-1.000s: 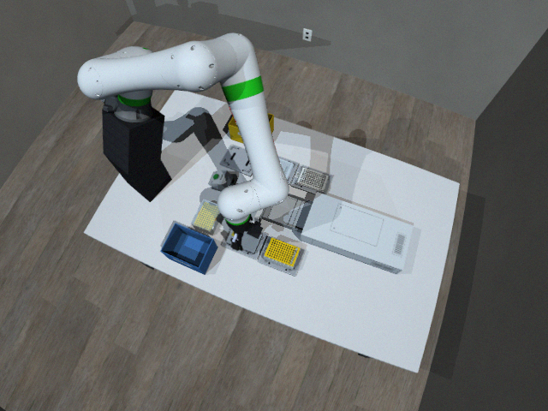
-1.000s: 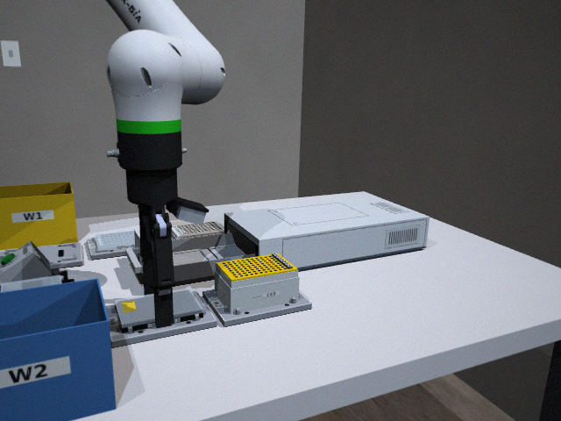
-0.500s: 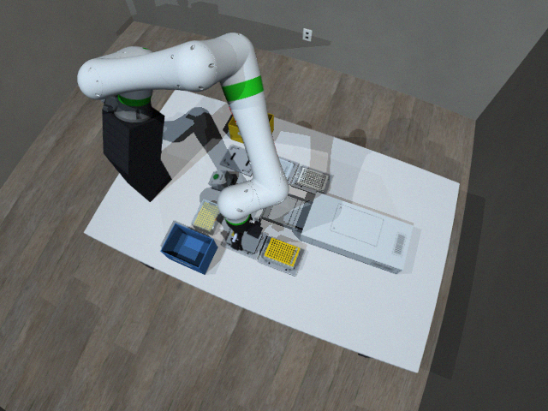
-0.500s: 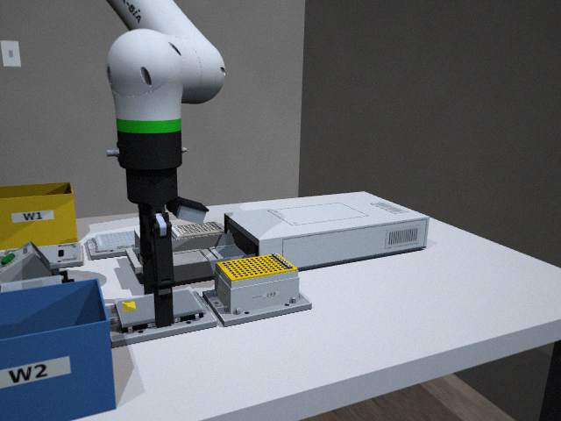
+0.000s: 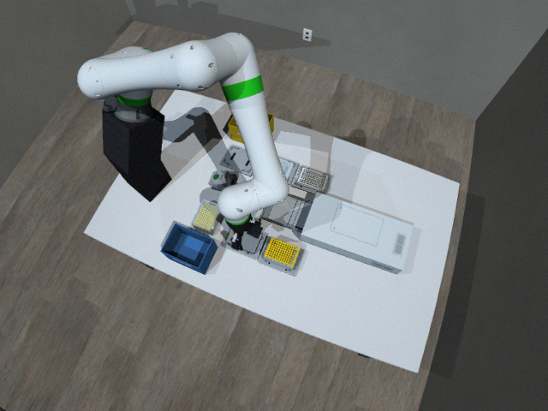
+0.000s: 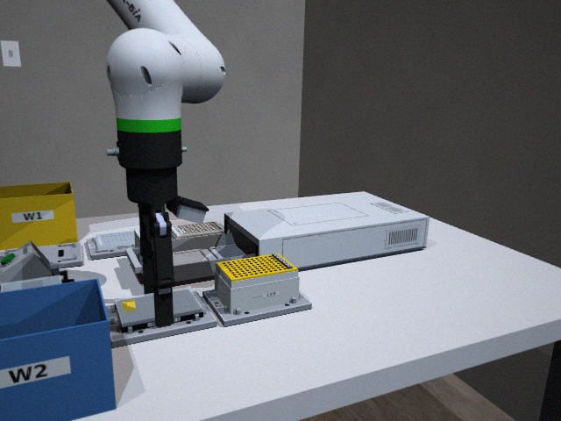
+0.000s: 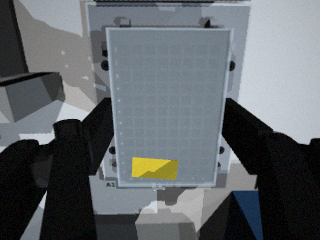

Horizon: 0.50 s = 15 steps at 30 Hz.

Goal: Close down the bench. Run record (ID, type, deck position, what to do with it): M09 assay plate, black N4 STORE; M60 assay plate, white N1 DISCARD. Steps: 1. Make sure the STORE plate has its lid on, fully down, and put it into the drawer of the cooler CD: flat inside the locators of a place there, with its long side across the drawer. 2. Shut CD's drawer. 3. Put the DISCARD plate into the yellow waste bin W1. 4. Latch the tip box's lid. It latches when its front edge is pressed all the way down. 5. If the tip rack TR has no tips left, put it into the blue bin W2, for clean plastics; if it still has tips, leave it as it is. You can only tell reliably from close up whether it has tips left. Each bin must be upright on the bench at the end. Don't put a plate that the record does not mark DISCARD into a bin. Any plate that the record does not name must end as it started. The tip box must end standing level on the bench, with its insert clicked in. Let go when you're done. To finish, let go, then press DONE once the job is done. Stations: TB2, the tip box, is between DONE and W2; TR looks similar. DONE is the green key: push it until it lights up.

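Observation:
A lidded assay plate (image 7: pixel 169 105) with a clear lid and a yellow tag at its near end lies flat in a grey deck nest. My gripper (image 7: pixel 167 113) stands straight down over it, with one finger on each long side, and is shut on the plate. The plate still rests in the nest; it also shows in the exterior view (image 6: pixel 152 305). In the overhead view the gripper (image 5: pixel 241 239) is mostly hidden under the arm. The cooler CD (image 6: pixel 326 231) stands behind, with its drawer (image 6: pixel 190 262) pulled open.
The blue bin W2 (image 6: pixel 49 344) stands close on the left, and the yellow bin W1 (image 6: pixel 36 212) is at the back left. A rack with a yellow top (image 6: pixel 256 281) is just right of the nest. Two more plates (image 6: pixel 110 239) (image 6: pixel 196 228) lie behind. The green key (image 5: pixel 216 176) is near the tip box (image 5: pixel 205 216).

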{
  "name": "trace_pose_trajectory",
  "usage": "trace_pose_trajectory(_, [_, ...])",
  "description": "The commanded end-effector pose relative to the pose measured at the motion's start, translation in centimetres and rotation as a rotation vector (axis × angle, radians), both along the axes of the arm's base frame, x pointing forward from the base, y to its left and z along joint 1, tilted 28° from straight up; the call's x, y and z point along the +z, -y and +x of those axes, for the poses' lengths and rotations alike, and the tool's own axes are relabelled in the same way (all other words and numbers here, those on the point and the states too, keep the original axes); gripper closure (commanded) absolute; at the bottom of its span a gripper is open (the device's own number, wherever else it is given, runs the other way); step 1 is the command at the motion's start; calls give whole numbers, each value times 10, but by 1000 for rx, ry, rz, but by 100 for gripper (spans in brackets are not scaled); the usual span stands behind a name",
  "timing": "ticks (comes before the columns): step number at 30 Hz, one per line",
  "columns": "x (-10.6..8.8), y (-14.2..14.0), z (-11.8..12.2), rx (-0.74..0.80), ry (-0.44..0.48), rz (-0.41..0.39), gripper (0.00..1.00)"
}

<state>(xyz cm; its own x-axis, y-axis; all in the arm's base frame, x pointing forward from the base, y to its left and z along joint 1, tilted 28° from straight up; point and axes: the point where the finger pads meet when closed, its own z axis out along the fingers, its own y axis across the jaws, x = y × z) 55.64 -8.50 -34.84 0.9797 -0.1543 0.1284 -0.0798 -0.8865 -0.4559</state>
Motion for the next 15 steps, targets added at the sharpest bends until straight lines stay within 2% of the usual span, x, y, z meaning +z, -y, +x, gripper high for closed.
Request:
trace_pose_trajectory(1, [1, 1, 1, 0, 1, -1, 90])
trace_pose_trajectory(15, [4, 3, 0, 0, 1, -1, 90])
